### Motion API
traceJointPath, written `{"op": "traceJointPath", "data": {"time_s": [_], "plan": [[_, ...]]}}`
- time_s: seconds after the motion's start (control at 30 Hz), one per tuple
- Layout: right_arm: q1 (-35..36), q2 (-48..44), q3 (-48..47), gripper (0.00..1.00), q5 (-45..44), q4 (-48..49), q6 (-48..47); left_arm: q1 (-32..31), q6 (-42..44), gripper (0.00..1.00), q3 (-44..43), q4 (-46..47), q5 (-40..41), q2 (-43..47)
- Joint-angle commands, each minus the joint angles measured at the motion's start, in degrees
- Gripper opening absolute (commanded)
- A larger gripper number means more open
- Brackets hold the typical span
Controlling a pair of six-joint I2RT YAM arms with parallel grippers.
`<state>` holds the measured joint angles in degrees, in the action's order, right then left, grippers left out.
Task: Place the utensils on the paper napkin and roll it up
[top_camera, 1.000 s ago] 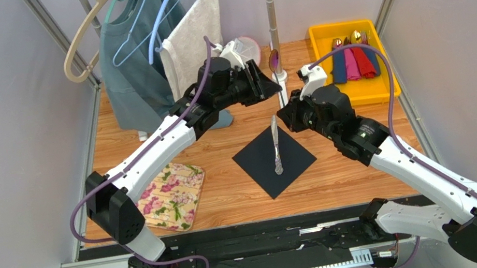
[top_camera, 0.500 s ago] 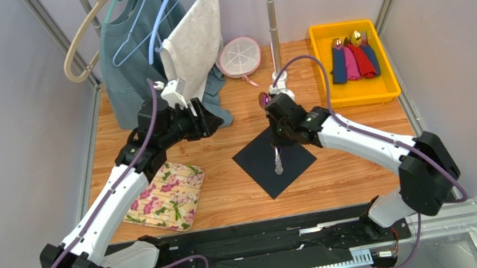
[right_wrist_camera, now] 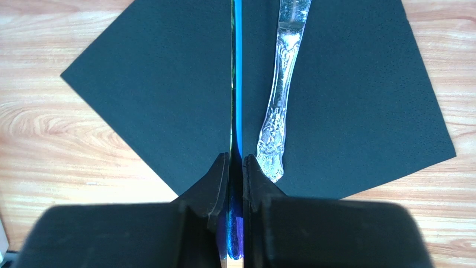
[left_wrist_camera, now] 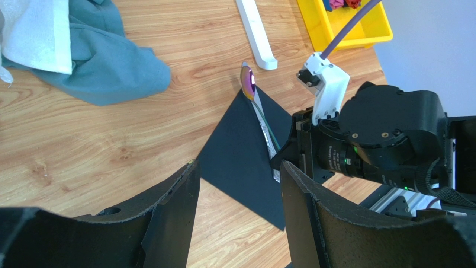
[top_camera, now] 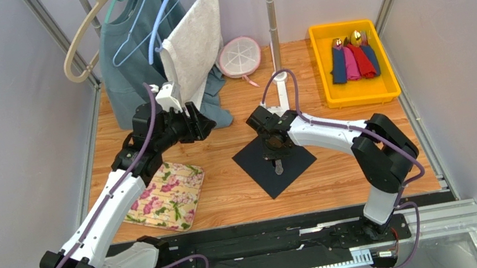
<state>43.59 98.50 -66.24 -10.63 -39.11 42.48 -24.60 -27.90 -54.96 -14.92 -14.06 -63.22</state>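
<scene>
The black paper napkin (top_camera: 293, 167) lies as a diamond on the wooden table, also in the left wrist view (left_wrist_camera: 237, 162) and the right wrist view (right_wrist_camera: 167, 84). A silver ornate utensil (right_wrist_camera: 277, 111) lies on it (top_camera: 277, 166). My right gripper (right_wrist_camera: 236, 162) is shut on the thin handle of the spoon (right_wrist_camera: 237, 100), held edge-on low over the napkin beside the silver piece. The spoon's purple-pink bowl (left_wrist_camera: 247, 85) is at the napkin's far corner. My left gripper (left_wrist_camera: 237, 206) is open and empty, held above the table left of the napkin (top_camera: 199, 122).
A floral mat (top_camera: 167, 194) lies left of the napkin. A yellow tray (top_camera: 361, 99) with cutlery in coloured napkins stands at the back right. Hanging clothes (top_camera: 132, 57), a white towel (top_camera: 191, 39), a round pink-rimmed dish (top_camera: 239, 56) and a pole with a white base (left_wrist_camera: 256, 33) fill the back.
My right arm has swung left and down, bringing the spoon over the napkin beside the silver utensil. My left arm drew back to the left after passing the spoon.
</scene>
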Motion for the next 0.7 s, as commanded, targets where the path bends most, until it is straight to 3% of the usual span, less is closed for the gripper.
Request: {"op": "traceJointPath", "data": {"time_s": [0.0,0.67], "plan": [[0.0,1.5,-4.0,0.06,-2.4,-0.4,1.8,0.4,0.8,0.63,0.3,2.3,-1.0,0.1],[0.0,6.4,-7.4,0.07,-6.1,-4.2,3.9,1.3,0.7,0.64,0.4,1.4,-2.0,1.2]]}}
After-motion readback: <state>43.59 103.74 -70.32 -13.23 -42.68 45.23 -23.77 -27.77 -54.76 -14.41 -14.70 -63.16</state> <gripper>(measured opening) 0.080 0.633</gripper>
